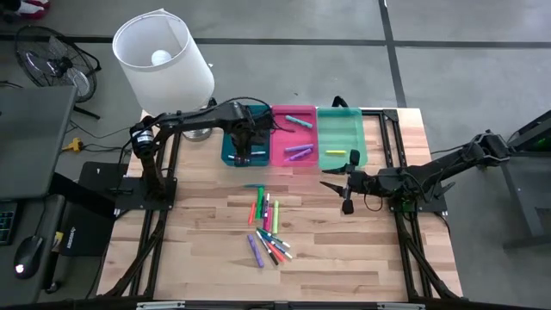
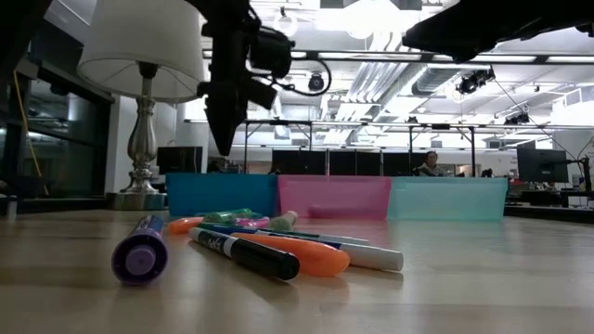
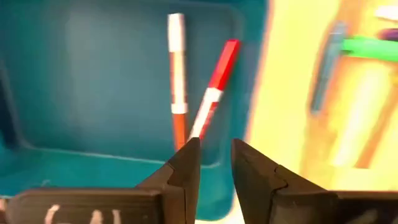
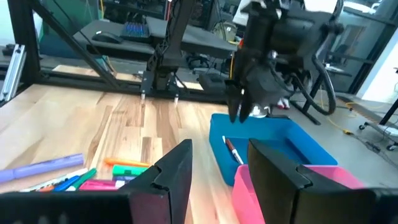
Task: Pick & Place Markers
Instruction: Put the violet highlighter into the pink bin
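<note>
Left tool (image 1: 244,158) is held above the blue tray (image 1: 229,155), fingers parted with nothing between them; in its wrist view a red marker (image 3: 214,87) and an orange-and-white marker (image 3: 177,74) are seen lying on the tray floor just below and ahead of the fingertips, the red one leaning across toward the other. The empty gap over the tray is judged to mean a marker has been let go here, the tray being the drop place for this arm. The pink tray (image 1: 294,148) is set touching the blue one on the side toward the right arm, with purple and teal markers in it; the green tray (image 1: 342,151) is next along, with a yellow-green marker inside. Trays are lined up at the worktop's (image 1: 344,241) far edge, apparently so each can be reached from above. Right tool (image 1: 346,182) is held high over the worktop just in front of the green tray, jaws apart and empty, seemingly parked clear of the other arm. The remaining markers (image 1: 267,228) are left in a loose heap on the worktop, well nearer than the left tool, between the two arms. A lamp (image 1: 164,56) is stood beyond the left arm.
</note>
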Action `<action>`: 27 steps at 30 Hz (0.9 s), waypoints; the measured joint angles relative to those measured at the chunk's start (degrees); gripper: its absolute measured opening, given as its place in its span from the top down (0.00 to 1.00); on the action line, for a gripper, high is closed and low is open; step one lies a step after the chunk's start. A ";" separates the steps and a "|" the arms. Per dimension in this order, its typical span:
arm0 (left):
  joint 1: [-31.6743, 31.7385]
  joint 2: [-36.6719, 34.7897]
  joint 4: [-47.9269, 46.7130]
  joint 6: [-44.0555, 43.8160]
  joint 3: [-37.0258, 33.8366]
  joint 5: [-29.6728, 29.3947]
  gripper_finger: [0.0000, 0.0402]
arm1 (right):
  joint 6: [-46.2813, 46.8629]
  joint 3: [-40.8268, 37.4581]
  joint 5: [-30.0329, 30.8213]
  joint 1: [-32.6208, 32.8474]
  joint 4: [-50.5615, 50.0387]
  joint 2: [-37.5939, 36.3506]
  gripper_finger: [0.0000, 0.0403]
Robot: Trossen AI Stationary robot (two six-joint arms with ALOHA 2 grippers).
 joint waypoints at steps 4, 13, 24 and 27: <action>-3.54 0.00 -2.88 -3.51 0.08 0.30 0.79 | 2.25 0.00 -0.17 0.00 -1.90 0.00 0.65; -13.31 0.00 -0.61 -8.86 -2.90 3.46 0.79 | 5.12 0.00 -4.49 -0.02 -2.77 0.00 0.65; -24.16 0.00 2.76 -10.38 -9.43 5.15 0.79 | 6.63 0.00 -7.78 0.00 -4.20 0.02 0.65; -27.11 0.00 2.86 -10.36 -9.47 5.19 0.79 | 6.63 0.00 -7.94 0.00 -4.25 0.01 0.65</action>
